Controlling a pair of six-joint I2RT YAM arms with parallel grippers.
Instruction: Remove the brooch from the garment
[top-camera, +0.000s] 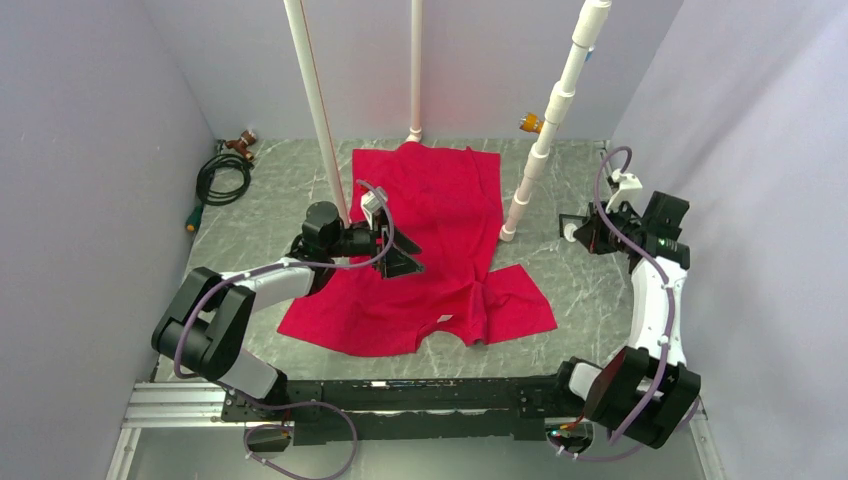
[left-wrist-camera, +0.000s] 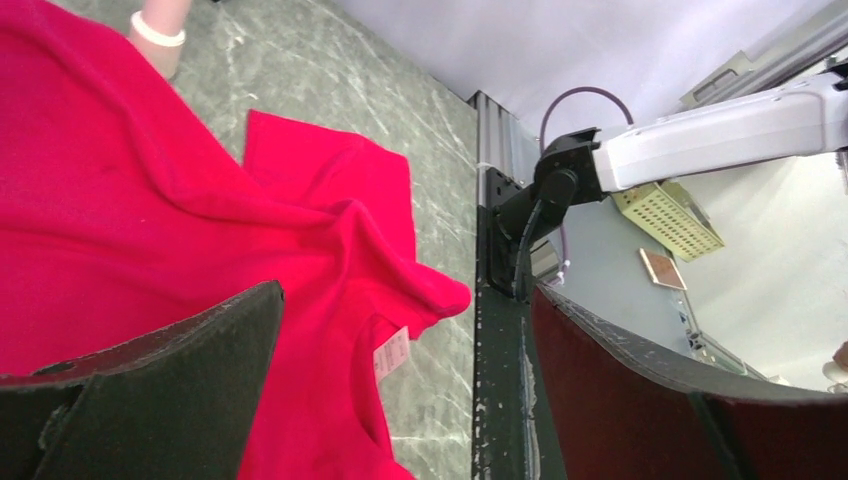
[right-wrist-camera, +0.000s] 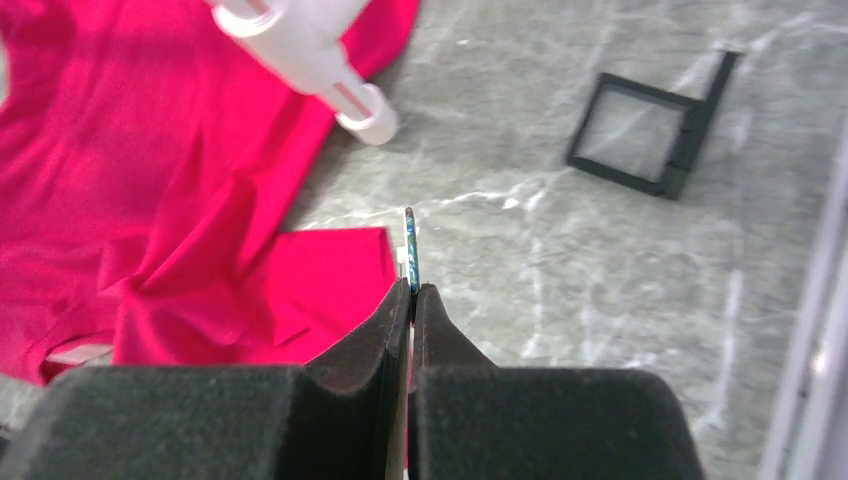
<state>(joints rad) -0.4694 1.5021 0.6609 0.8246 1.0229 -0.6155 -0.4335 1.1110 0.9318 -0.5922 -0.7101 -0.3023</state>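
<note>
The right jaws are pressed shut on the lower rim of the small round flat brooch (right-wrist-camera: 410, 240). The right wrist view shows it edge-on, as a thin dark sliver with a blue-green glint standing up from between the black pads. Its face is not visible from this angle. Pinching a flat disc by its edge is judged a sound grip.

The brooch hangs in the air over bare grey marbled tabletop (top-camera: 585, 300), just right of the large bright red short-sleeved T-shirt (top-camera: 440, 210). Nothing joins it to the cloth, so the removal itself is judged done, with only the set-down not yet made.

The left jaws are spread wide with nothing between them, high over the left middle of the T-shirt. They do not touch the fabric. This placement is judged to be a wait clear of the cloth.

The T-shirt lies rumpled, neckline toward the near edge, with its small white rectangular label (left-wrist-camera: 392, 352) showing there.

A white plastic pipe (right-wrist-camera: 330, 70) stands at the shirt's right edge. A black square frame (right-wrist-camera: 640, 130) lies flat on the tabletop further right.
</note>
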